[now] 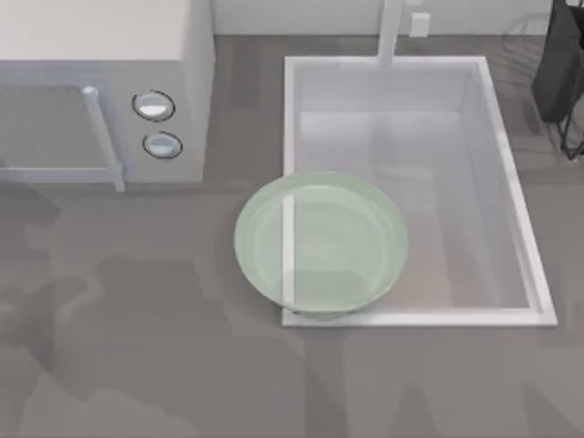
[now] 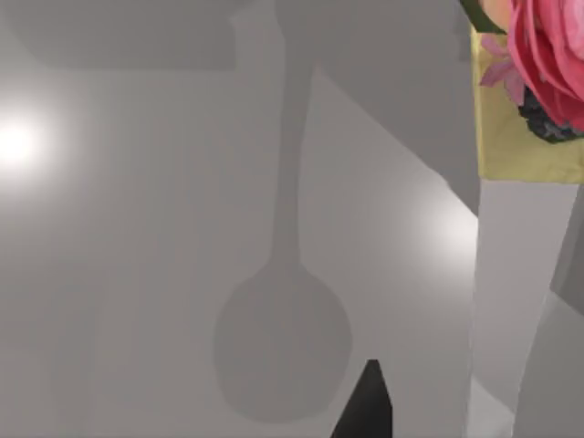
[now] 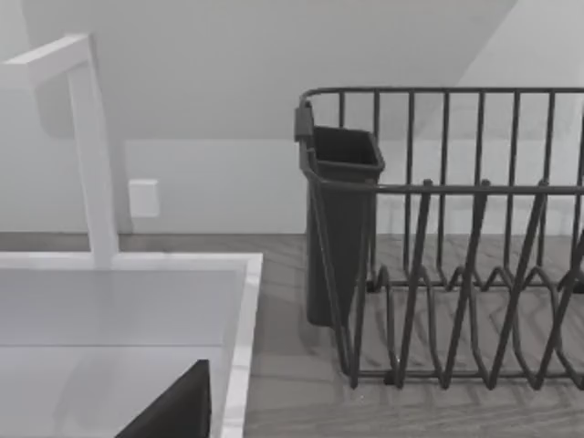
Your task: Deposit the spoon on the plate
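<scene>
We see the large round pale green glassy plate point(image 1: 320, 243) lying across the front left corner of the white rectangular sink point(image 1: 513, 187), part on its rim and part on the grey desk point(image 1: 137, 347), just beside the white microwave oven point(image 1: 100, 91). Of our left gripper point(image 2: 369, 405) a dark tip shows, and just ahead of its jaws a grey spoon-shaped silhouette lies on a pale surface, a pink flower picture point(image 2: 534, 82) farther off. Beyond the jaws of our right gripper point(image 3: 173, 411) stand the sink, the white faucet point(image 3: 91, 146) and the dark wire dish rack point(image 3: 447, 246); for both pairs of jaws, we cannot tell whether they are clenched or released.
</scene>
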Robot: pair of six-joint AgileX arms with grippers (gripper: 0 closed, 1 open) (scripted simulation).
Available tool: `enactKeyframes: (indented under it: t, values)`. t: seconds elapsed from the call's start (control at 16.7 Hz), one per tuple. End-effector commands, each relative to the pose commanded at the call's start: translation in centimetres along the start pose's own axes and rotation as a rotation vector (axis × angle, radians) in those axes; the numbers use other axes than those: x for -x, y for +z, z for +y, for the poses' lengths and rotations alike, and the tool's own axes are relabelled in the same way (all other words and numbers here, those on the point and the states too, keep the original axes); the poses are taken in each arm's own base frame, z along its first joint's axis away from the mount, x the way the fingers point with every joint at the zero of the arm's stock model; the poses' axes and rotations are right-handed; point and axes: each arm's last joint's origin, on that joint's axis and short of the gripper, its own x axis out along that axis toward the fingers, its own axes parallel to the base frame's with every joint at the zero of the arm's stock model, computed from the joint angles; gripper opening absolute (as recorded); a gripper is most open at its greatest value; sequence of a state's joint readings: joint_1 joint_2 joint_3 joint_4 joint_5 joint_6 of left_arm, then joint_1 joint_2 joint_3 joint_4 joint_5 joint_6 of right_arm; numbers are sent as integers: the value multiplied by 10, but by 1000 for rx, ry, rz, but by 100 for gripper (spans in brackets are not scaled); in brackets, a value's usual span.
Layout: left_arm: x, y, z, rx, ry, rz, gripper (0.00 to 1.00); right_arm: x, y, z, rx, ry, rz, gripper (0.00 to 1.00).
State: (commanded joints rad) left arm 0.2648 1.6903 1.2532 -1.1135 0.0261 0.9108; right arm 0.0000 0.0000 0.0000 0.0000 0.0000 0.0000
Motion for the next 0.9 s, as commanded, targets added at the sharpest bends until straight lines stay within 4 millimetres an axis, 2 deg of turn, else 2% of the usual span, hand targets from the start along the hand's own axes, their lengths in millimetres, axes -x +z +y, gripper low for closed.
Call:
enactKeyframes:
  t: [0.24, 0.42, 0.6, 0.9]
  values:
    - [-5, 8, -5, -32, -20, 9, 0, 0, 0, 0, 0, 0, 0, 100]
    - [-11, 40, -28, -156, -71, 31, 0, 0, 0, 0, 0, 0, 0, 100]
    - [-22, 89, -68, -342, -138, 70, 0, 0, 0, 0, 0, 0, 0, 100]
    - [-48, 179, -158, -648, -218, 137, 0, 0, 0, 0, 0, 0, 0, 100]
